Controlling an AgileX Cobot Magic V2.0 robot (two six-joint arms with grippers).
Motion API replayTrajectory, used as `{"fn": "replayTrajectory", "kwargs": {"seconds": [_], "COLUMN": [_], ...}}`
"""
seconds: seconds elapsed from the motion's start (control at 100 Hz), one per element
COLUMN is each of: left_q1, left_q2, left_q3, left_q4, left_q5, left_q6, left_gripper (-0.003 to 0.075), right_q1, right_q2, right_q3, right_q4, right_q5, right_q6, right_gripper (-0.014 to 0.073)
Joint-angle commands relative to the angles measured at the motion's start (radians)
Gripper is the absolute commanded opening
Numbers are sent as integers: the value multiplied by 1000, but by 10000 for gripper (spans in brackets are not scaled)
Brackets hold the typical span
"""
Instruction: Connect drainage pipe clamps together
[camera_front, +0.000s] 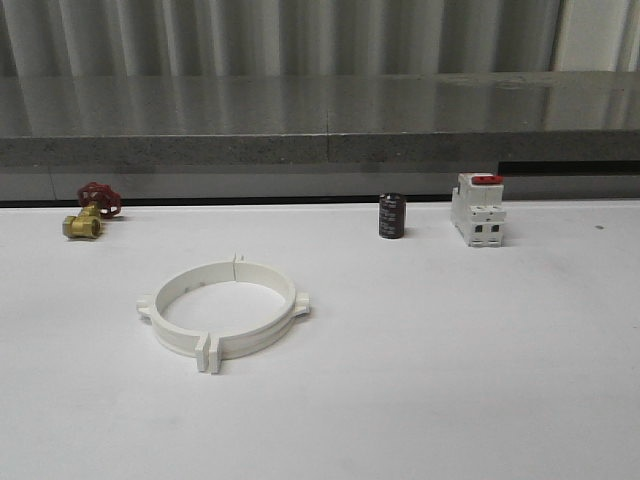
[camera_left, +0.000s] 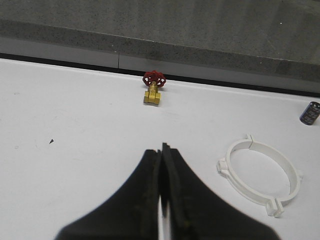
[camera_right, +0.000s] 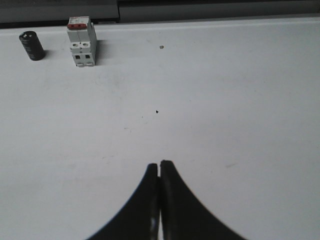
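The two drainage pipe clamps (camera_front: 224, 309) are lying joined as a ring on the white surface (camera_front: 450, 380), left of centre, with nothing touching them. The left gripper (camera_left: 162, 150) and right gripper (camera_right: 159, 166) are both hovering clenched and empty, fingertips pressed together, apart from the ring

- Left black curved-fingered gripper (camera_left: 162, 150): fingers pressed together tip to tip, nothing between them, held above the white surface.
- Right black curved-fingered gripper (camera_right: 159, 166): fingers likewise closed against each other, nothing held, poised over bare tabletop.
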Motion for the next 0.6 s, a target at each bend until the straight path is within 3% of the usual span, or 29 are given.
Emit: {"fn": "replayTrajectory", "kwargs": {"seconds": [0.0,0.15,0.3,0.45,0.59], "left_q1": [2,2,2,2,2], "left_q2": [6,6,6,6,6], "left_q3": [-25,-25,-25,-25,-25], "left_q4": [-4,-4,-4,-4,-4], "left_q5": [-77,-77,-77,-77,-73], "left_q6": [1,1,1,1,1], "left_gripper": [-21,-21,-21,-21,-21], "right_q1": [-5,-26,-91,-137,-140], "right_q2": [-30,-101,-152,-216,-268], "right_q3": [13,149,296,403,399], "right_q4": [-25,-9,111,194,194], "right_q5": [-161,-460,-681,-784,-718], "right_q6": [-1,-34,-114,-162,-174], "right_gripper": [-67,-67,-67,-67,-67]}}
